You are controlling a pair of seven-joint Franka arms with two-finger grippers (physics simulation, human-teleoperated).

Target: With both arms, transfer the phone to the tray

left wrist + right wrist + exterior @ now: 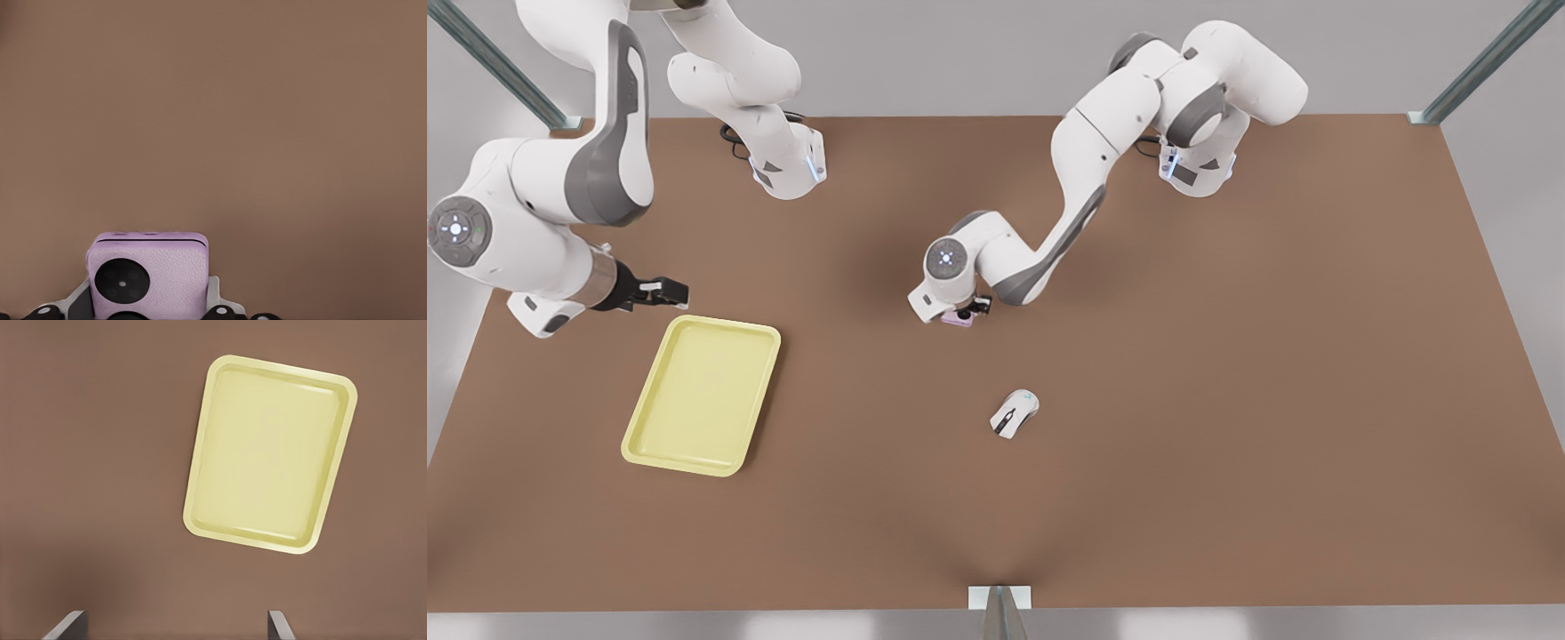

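Observation:
The pale pink phone (150, 273), its black round circles facing the camera, sits between the fingers (215, 297) of my left gripper (148, 303), which press against both of its sides. In the front view this gripper (966, 312) is low over the table's middle, with the phone (958, 320) peeking out beneath it. The pale yellow tray (703, 394) lies toward the front view's left. My right gripper (669, 291) hovers just beyond the tray's far corner, open and holding nothing. From its wrist camera the tray (270, 453) lies ahead of the spread fingertips (279, 625).
A white and black computer mouse (1015, 413) lies on the brown table (1227, 400), nearer the front edge than the phone. Metal frame posts stand at the table's far corners and at the front edge's middle.

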